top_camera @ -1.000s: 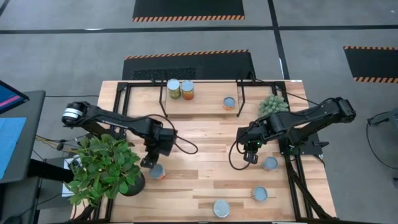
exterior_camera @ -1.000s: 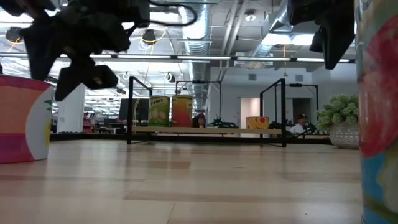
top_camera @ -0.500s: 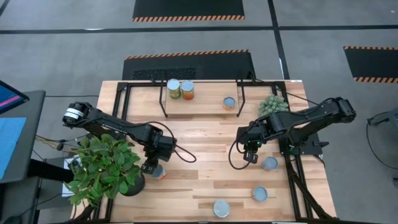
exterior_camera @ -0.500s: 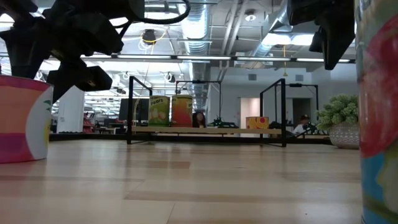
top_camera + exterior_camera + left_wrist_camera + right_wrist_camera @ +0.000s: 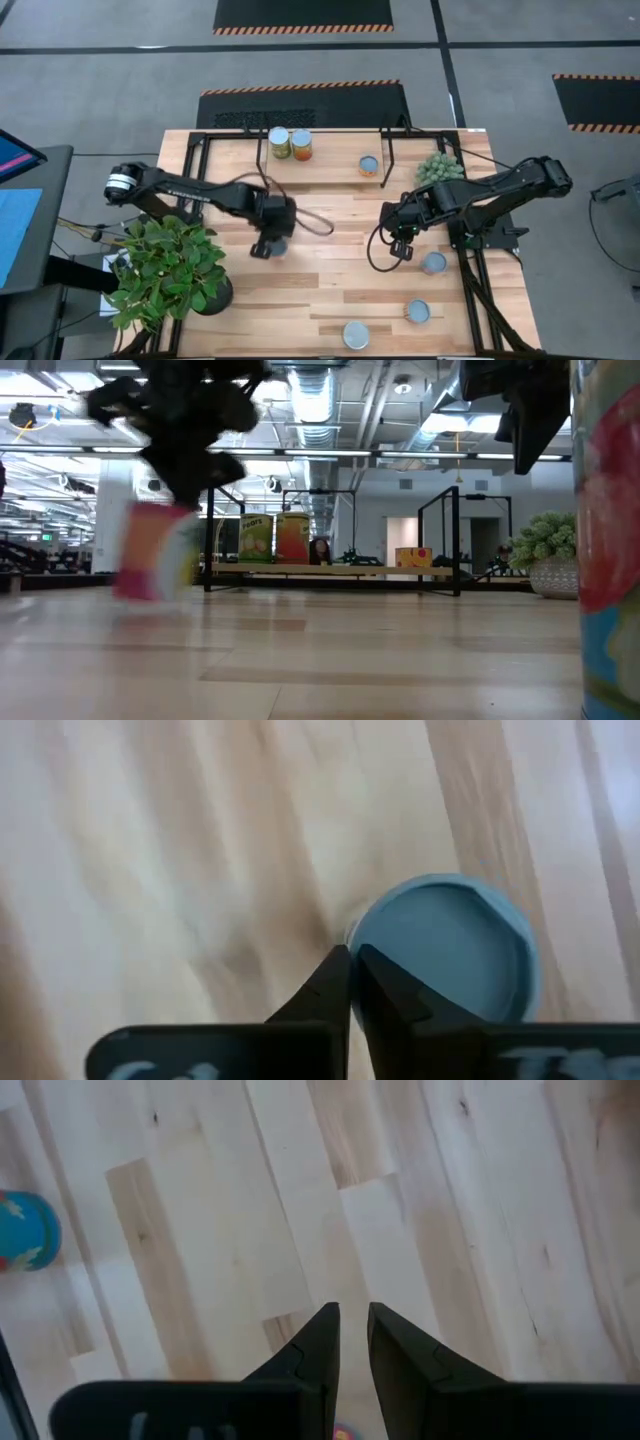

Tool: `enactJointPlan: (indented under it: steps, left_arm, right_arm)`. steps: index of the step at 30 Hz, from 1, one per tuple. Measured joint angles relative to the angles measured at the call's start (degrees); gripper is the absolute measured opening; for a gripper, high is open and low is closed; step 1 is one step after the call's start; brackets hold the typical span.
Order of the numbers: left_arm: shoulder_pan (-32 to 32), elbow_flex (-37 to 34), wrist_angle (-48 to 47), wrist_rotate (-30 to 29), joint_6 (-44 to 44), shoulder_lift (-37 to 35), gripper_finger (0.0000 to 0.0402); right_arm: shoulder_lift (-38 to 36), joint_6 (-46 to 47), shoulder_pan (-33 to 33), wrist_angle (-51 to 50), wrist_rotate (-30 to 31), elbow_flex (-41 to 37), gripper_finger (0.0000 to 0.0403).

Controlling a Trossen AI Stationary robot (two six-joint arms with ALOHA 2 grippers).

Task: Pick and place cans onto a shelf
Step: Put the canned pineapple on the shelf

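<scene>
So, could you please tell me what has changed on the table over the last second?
The left gripper closed its jaws and swung from beside the potted plant toward the table's middle. The blue-topped can moved with it, at the fingertips; whether it is pinched is unclear. The right gripper, the three cans on the shelf and the three near the right arm stayed put.

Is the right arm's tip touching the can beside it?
Apart. The high view shows bare wood between the right gripper and the nearest can.
</scene>
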Motion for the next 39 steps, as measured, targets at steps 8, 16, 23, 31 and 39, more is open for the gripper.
enactJointPlan:
  steps: [8,16,23,31,39]
  left_arm:
    - [8.7,10.0,0.2,-4.3,9.1,0.4,0.0]
    - [18.0,26.0,0.2,-4.0,19.0,11.4,0.0]
    - [23.2,43.2,-7.0,0.4,24.2,25.2,0.0]
    - [25.8,57.8,-11.8,0.1,27.9,36.6,0.0]
    - [28.4,64.1,-17.4,-1.3,28.5,42.0,0.0]
  right_arm:
    - [0.0,-2.0,0.0,0.0,2.8,0.0,0.0082]
    - [0.0,-3.3,0.0,0.0,7.4,0.0,0.0082]
    - [0.0,-3.3,0.2,-0.1,8.4,0.0,0.0082]
    - [0.0,-3.4,0.2,0.0,8.9,0.0,0.0082]
    - [0.0,-3.3,0.2,0.0,8.9,0.0,0.0082]
